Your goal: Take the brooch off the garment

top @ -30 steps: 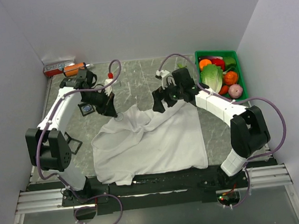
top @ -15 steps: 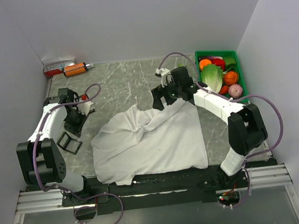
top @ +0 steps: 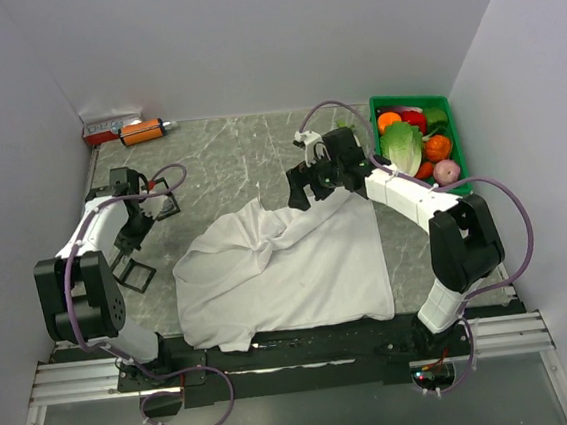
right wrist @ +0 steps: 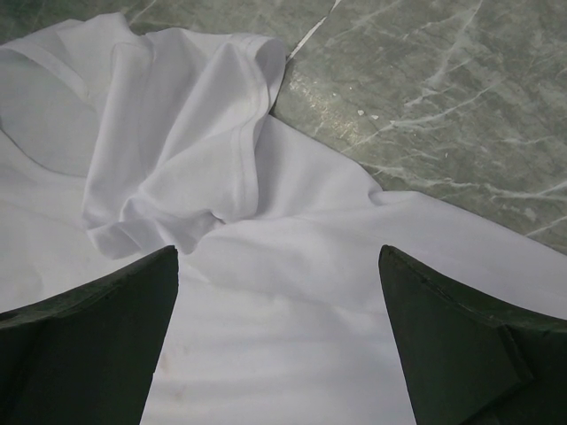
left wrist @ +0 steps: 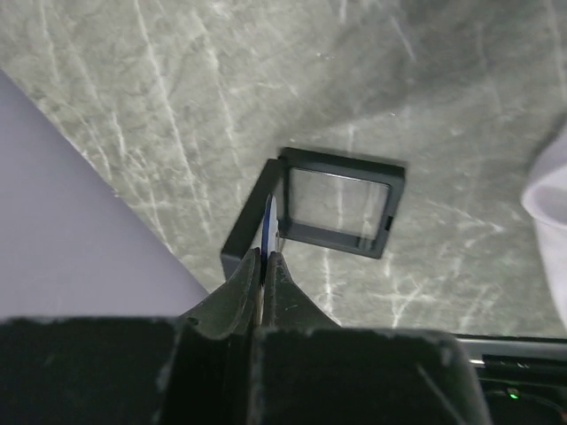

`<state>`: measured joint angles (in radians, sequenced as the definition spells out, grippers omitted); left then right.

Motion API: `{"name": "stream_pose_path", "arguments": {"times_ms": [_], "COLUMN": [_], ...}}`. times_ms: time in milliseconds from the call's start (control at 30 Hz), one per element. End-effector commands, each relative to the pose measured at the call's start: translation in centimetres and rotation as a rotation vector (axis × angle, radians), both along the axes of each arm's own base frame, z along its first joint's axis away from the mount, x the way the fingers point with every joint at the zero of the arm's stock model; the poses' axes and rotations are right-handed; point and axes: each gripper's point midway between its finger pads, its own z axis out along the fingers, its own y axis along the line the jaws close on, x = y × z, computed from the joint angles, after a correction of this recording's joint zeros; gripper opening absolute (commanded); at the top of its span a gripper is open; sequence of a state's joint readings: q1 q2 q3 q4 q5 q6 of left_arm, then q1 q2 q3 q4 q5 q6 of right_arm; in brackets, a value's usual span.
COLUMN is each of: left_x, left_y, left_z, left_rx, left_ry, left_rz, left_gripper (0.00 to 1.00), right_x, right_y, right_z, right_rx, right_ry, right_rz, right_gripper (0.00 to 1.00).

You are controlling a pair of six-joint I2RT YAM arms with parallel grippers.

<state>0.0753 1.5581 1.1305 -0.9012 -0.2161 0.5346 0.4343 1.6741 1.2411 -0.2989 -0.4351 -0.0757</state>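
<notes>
The white T-shirt (top: 288, 262) lies crumpled on the grey table, and also fills the right wrist view (right wrist: 292, 292). My left gripper (top: 134, 229) is off to the shirt's left. In the left wrist view it (left wrist: 266, 254) is shut on the dark-blue brooch (left wrist: 267, 221), seen edge-on as a thin blue sliver between the fingertips, held above a black square frame (left wrist: 341, 161). My right gripper (top: 301, 186) hovers over the shirt's raised far edge. Its jaws (right wrist: 277, 252) are wide open and empty, above the cloth.
Two black square frames (top: 135, 275) (top: 164, 197) lie near the left wall (left wrist: 71, 221). A green bin (top: 411, 99) of vegetables stands at the back right. An orange object (top: 142, 132) and a box lie in the back left corner.
My left arm has swung left, away from the shirt, to the black frames by the wall. The right arm has hardly moved.
</notes>
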Motion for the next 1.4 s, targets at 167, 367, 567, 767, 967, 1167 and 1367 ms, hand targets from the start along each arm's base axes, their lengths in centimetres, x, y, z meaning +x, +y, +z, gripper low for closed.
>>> {"name": "stream_pose_path", "arguments": {"times_ms": [167, 367, 567, 767, 967, 1167, 1367], "left_x": [-0.3, -1.5, -1.4, -1.3, -1.4, -1.7, -1.7], "left_y": [0.7, 0.2, 0.5, 0.4, 0.6, 1.0, 0.0], "left_z": [-0.9, -1.7, -2.0, -2.8, -3.3, -3.9, -4.3], "left_rx": [0.047, 0.016, 0.035, 0.037, 0.052, 0.089, 0.046], "left_ry": [0.026, 0.067, 0.069, 0.084, 0.093, 0.094, 0.091], "left_rz": [-0.034, -0.032, -0.026, -0.027, -0.036, -0.060, -0.042], "left_gripper": [0.01, 0.01, 0.01, 0.01, 0.01, 0.01, 0.08], "right_x": [0.5, 0.6, 0.8, 0.9, 0.9, 0.8, 0.7], "right_y": [0.8, 1.0, 1.2, 1.2, 1.3, 1.2, 1.1], "right_z": [1.7, 1.4, 1.3, 1.2, 1.0, 0.8, 0.5], "right_rx": [0.025, 0.027, 0.033, 0.030, 0.027, 0.021, 0.017], "right_ry": [-0.058, -0.048, -0.039, -0.035, -0.034, -0.031, -0.031], "right_rz": [0.017, 0.022, 0.025, 0.026, 0.029, 0.030, 0.030], "right_gripper": [1.00, 1.00, 1.00, 1.00, 1.00, 1.00, 1.00]}}
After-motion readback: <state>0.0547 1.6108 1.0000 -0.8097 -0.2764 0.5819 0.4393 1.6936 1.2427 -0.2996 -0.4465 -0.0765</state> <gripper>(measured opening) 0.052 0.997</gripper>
